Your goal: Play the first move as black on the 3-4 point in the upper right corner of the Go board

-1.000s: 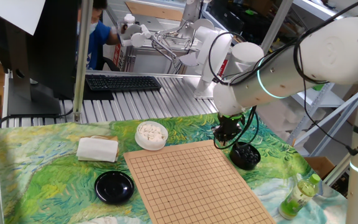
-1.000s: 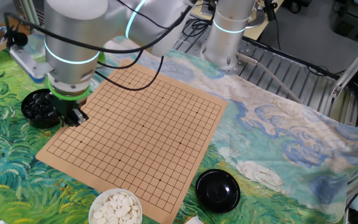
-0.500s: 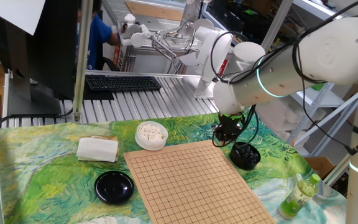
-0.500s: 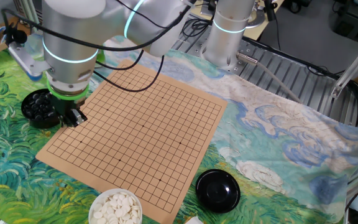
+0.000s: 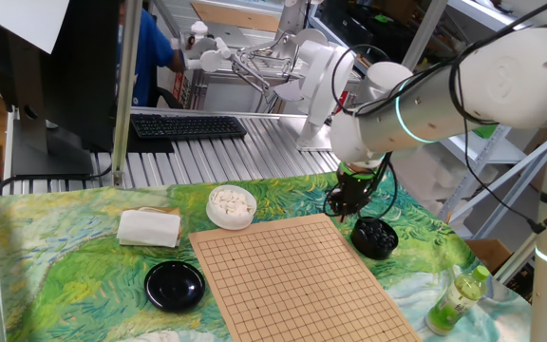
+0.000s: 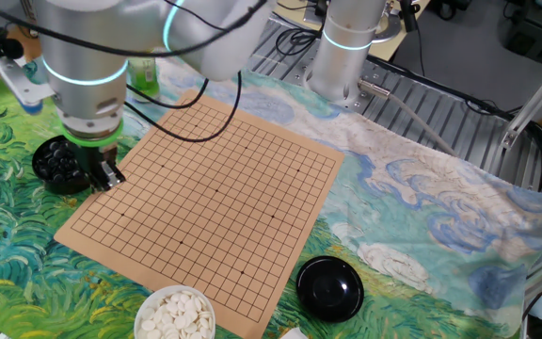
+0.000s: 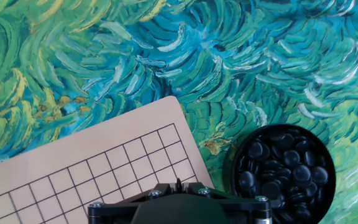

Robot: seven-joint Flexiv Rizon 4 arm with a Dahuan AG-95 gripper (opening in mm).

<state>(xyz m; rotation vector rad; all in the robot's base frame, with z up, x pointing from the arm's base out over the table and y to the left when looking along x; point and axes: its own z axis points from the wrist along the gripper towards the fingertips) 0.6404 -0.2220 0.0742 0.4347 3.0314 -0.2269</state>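
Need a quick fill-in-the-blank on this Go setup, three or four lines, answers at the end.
1. The Go board carries ____ stones.
2. The bowl beside the gripper holds ____ stones.
3. The bowl of white stones sits next to a folded ____ cloth.
4. The black lid lies on the ____, off the board.

Answers: no; black; white; tablecloth

Glossy black stones (image 7: 283, 163) heaped in a round bowl beside the board corner, grid crossings bare
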